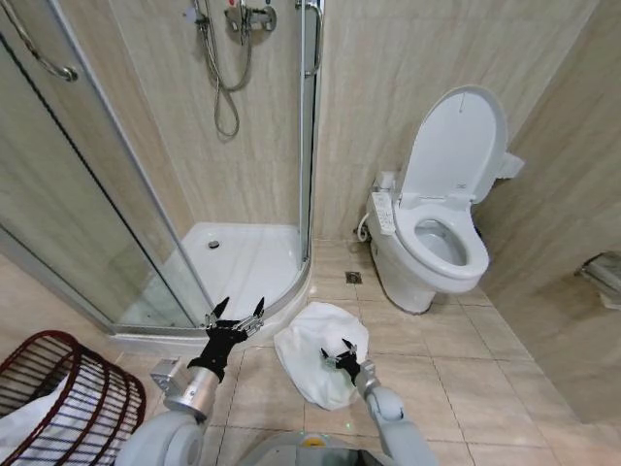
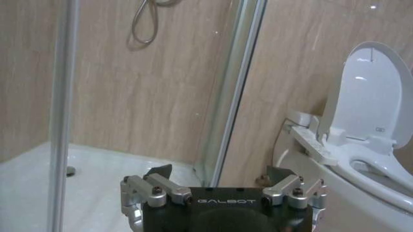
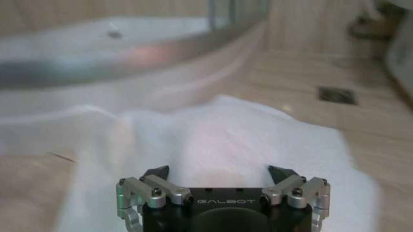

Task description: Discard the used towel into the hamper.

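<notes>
Right gripper hangs low over the white towel, its fingers spread wide and nothing between them; in the right wrist view the two dark fingertips stand well apart with the crumpled cloth lying just beyond them, and whether they touch it cannot be told; the towel lies in a heap on the beige tiled floor, just beside the curved edge of the shower tray and between the shower and the toilet; left gripper is held up beside the towel, near the shower's rim, also wide open and empty; in the left wrist view it faces the glass shower wall and the toilet, whose lid stands raised; the hamper, a dark reddish-brown wire basket, sits at the robot's far left, standing upright with its round mouth facing up, something pale showing inside it; it is well apart from the towel, with the left arm between them; a small floor drain sits in the tiles by the toilet's base.
</notes>
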Available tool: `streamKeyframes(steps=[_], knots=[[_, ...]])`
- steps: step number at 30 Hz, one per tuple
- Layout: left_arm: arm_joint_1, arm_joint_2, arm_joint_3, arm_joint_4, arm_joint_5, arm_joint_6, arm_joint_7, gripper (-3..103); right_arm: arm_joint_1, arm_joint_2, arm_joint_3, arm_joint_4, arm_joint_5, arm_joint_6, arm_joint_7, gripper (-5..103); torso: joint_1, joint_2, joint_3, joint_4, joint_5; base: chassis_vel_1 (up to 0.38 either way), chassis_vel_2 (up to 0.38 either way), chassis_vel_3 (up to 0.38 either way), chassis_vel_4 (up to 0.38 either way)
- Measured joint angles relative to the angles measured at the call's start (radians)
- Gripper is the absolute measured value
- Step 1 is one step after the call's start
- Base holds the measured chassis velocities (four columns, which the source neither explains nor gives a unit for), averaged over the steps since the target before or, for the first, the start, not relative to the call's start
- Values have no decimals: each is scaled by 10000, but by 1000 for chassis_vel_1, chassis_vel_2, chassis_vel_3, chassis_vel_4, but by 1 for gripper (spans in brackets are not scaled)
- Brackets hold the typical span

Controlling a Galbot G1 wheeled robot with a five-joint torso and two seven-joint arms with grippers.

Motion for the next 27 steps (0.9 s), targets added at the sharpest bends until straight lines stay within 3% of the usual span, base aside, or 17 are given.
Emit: streamKeyframes(steps=[7,15,22,27], knots=[[0,1,-1,0,0,0,0,99,40,-156,640,-342,-508,-182,455,100,0,1,0,-4,-2,0,0,0,0],[0,1,0,0,0,0,0,99,346,-288,894,-944,218,-329,167,103,1,1,1,-3,1,0,0,0,0],[0,1,0,0,0,0,0,99,167,-207,889,-643,615,-74,-5,82,1,2,1,-2,0,0,0,0,0],[0,1,0,0,0,0,0,99,166,-125,973,-800,713,270,-81,73,1,3,1,-2,0,0,0,0,0]])
